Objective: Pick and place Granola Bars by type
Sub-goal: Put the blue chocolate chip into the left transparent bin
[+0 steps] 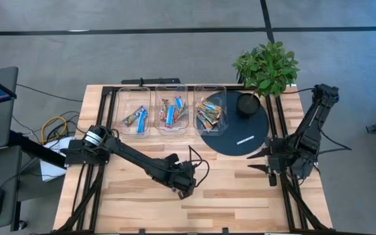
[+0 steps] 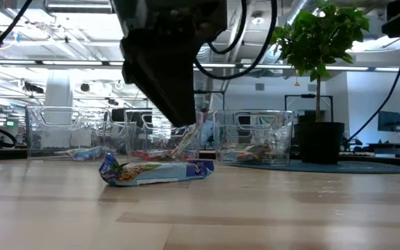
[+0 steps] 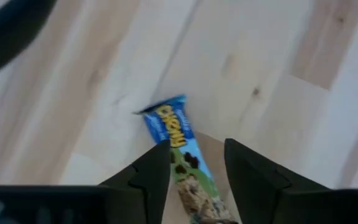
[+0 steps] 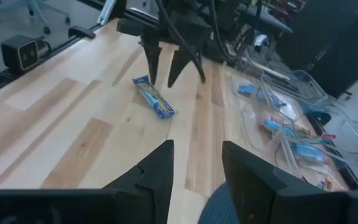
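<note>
Loose granola bar point(image 4: 155, 98) lies flat on bare wood, near table front, directly under left gripper point(image 4: 165, 73). Its fingers part-open, above bar, holding nothing. Right gripper point(image 1: 262, 161) waits by dark disc point(image 1: 224, 140), part-open, empty. Bar looks light, wrapper crinkly, slick; you pinch mid-length across narrow sides.

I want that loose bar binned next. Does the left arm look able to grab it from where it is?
Probably yes. The left gripper hangs just above the granola bar, its open fingers still above it, with only bare table around it.
</note>
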